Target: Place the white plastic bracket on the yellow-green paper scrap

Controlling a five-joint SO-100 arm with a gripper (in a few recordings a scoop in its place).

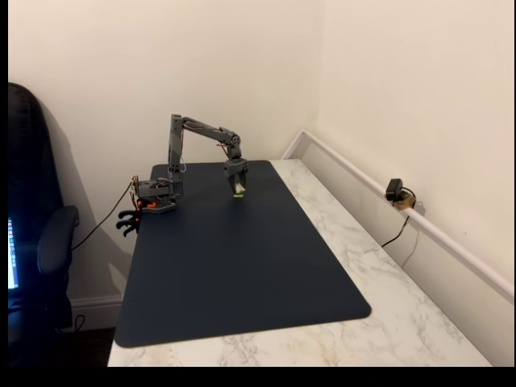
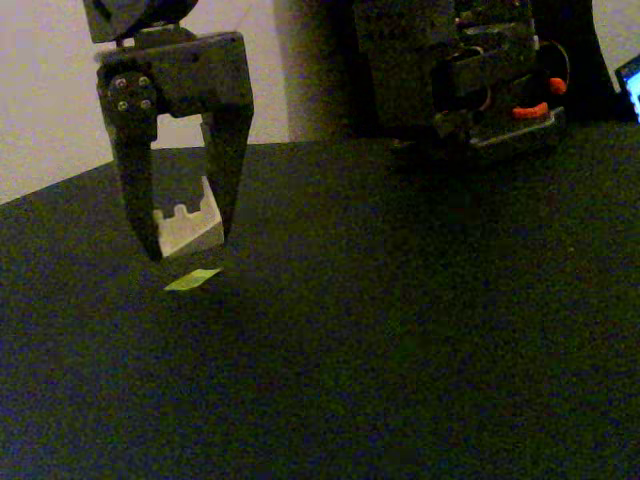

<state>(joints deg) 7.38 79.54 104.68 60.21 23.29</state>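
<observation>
The white plastic bracket (image 2: 188, 229) was held pinched between the jaws of the gripper (image 2: 185, 235), lifted just above the dark mat (image 2: 420, 330) near its far edge, with the yellow-green paper scrap (image 2: 192, 280) lying flat on the mat just below the gripped piece.

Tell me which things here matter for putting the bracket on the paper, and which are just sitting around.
Job:
claw, closed on the white plastic bracket
yellow-green paper scrap, just below on the dark mat

Lying about:
small camera by the wall
chair
</observation>
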